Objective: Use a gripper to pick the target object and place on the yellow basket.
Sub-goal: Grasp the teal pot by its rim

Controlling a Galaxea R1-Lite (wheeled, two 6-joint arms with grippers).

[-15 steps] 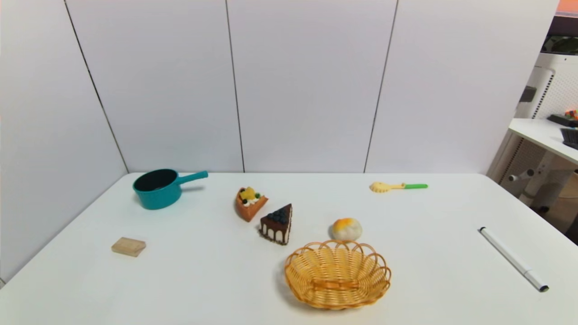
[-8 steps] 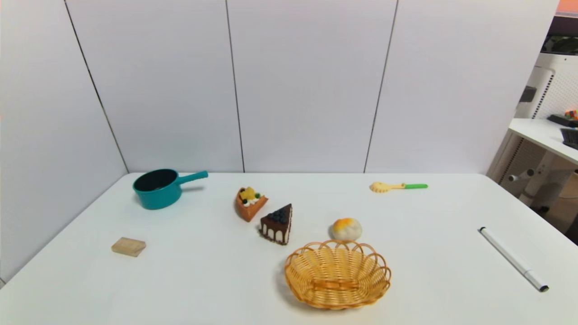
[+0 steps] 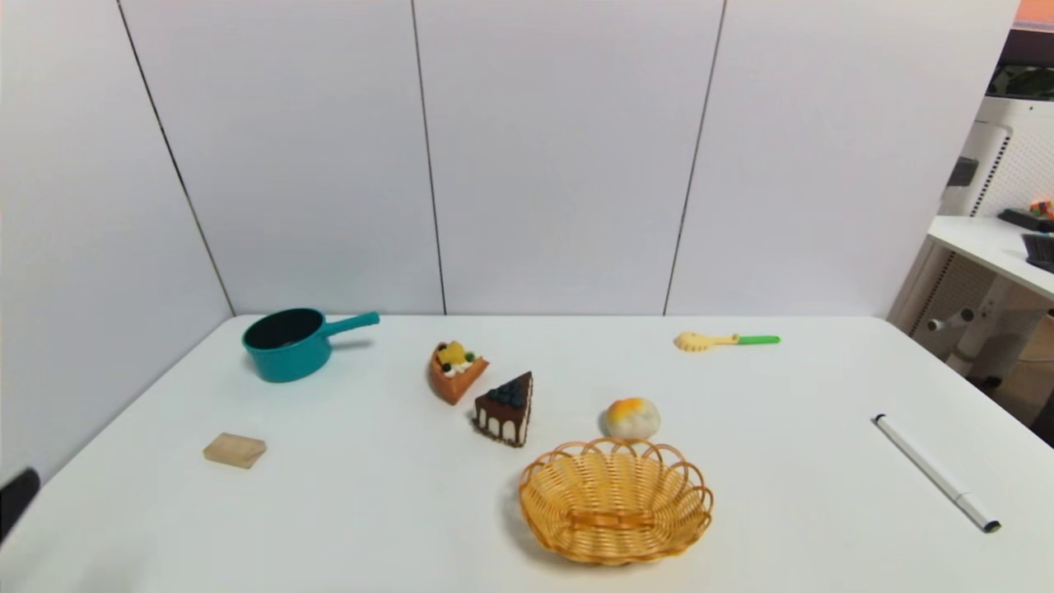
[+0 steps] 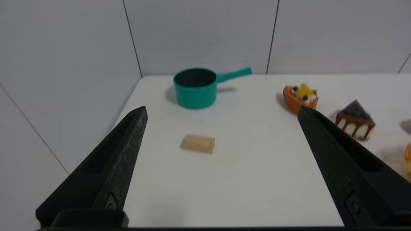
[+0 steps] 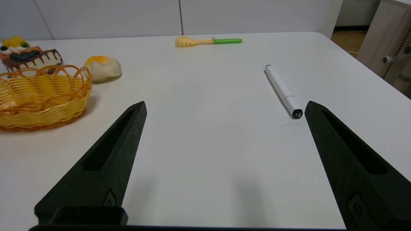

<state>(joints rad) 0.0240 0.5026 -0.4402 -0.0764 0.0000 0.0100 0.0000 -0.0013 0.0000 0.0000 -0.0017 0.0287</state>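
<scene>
The teal saucepan [image 3: 286, 346] stands at the table's far left corner, its handle pointing right; it shows in the left wrist view [image 4: 195, 88] too. The yellow wicker basket [image 3: 616, 500] sits empty near the front centre, and its rim [image 5: 41, 96] is seen in the right wrist view. My left gripper [image 4: 221, 110] is open with nothing between its fingers, high at the front left, well short of the saucepan; only a black tip [image 3: 15, 498] of it shows in the head view. My right gripper [image 5: 224, 106] is open and empty over bare table at the front right.
A wooden block [image 3: 235, 450] lies between my left gripper and the saucepan. Two cake slices [image 3: 455, 371] [image 3: 505, 409] and a bun [image 3: 632, 417] sit behind the basket. A yellow-green toy fork [image 3: 725, 339] lies far right, a white marker [image 3: 935, 471] near the right edge.
A black tip of my left gripper has come into the head view at the lower left edge. Nothing on the table has moved.
</scene>
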